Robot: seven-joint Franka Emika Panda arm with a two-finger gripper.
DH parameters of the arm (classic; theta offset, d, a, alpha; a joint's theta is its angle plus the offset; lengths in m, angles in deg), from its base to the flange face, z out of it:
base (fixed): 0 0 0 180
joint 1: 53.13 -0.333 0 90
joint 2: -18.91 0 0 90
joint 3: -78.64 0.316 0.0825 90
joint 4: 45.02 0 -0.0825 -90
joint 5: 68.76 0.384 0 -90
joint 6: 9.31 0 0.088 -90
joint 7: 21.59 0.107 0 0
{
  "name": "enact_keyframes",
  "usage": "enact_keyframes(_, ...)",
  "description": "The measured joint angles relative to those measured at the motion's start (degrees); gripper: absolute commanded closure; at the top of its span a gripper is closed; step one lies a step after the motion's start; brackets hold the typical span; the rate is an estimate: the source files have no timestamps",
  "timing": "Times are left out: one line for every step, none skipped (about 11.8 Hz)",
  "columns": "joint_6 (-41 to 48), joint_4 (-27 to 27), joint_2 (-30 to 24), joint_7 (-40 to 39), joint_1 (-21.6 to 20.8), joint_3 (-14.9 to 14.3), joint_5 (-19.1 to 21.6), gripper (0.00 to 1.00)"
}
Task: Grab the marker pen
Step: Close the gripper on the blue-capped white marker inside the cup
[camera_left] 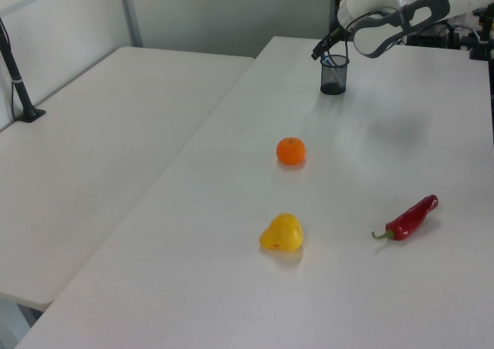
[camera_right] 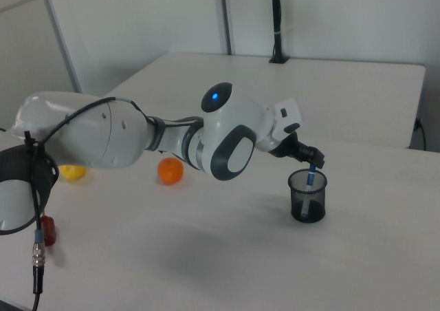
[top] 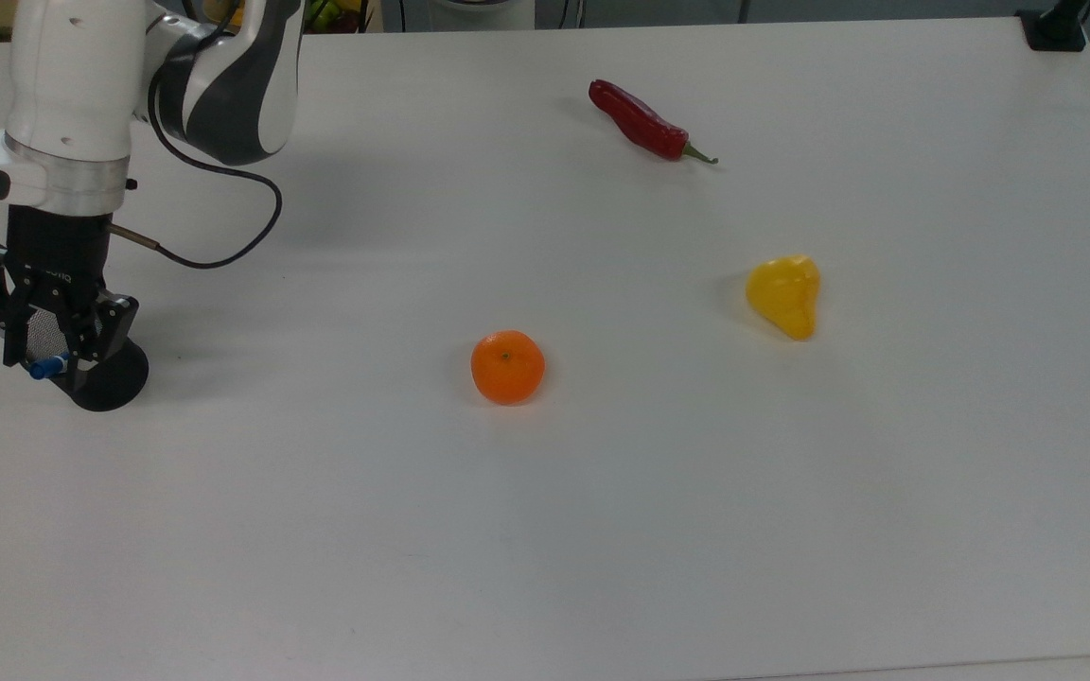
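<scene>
Black mesh pen cup (top: 108,376) rim rings blue-capped white marker pen (top: 49,365); access from above. Orange mandarin (top: 507,367) well apart, white table (top: 602,520) open between.

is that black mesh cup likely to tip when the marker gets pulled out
Possibly: the mesh cup looks light and see-through, and the marker pen leans on its rim. Its wide flat base probably steadies it. A straight upward pull by the hand seems safest.

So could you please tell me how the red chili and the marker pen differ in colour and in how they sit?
The red chili is deep red with a small green stem; the marker pen shows a blue top on a pale barrel. The red chili lies flat on the white table, out in the open; the marker pen stands nearly upright inside the black mesh cup, right under the claw. Both are slim and elongated.
</scene>
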Motion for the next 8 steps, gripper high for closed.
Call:
enact_keyframes(-0.25,0.19,0.31,0.0,-0.15,0.0,0.0,0.57)
enact_keyframes(-0.95,0.24,0.6,0.0,-0.23,0.01,0.0,0.74)
enact_keyframes(-1.72,0.25,0.88,0.0,-0.29,0.02,0.0,0.9)
enact_keyframes(-2.26,0.27,1.08,0.0,-0.36,0.02,0.0,1.0)
enact_keyframes(-2.42,0.31,1.15,0.0,-0.41,0.02,0.0,1.0)
enact_keyframes(-2.47,0.4,1.15,0.0,-0.4,0.01,0.0,1.0)
enact_keyframes(-2.47,0.49,1.15,0.01,-0.4,0.01,0.0,1.0)
enact_keyframes(-2.47,0.57,1.15,0.01,-0.38,0.0,0.0,1.0)
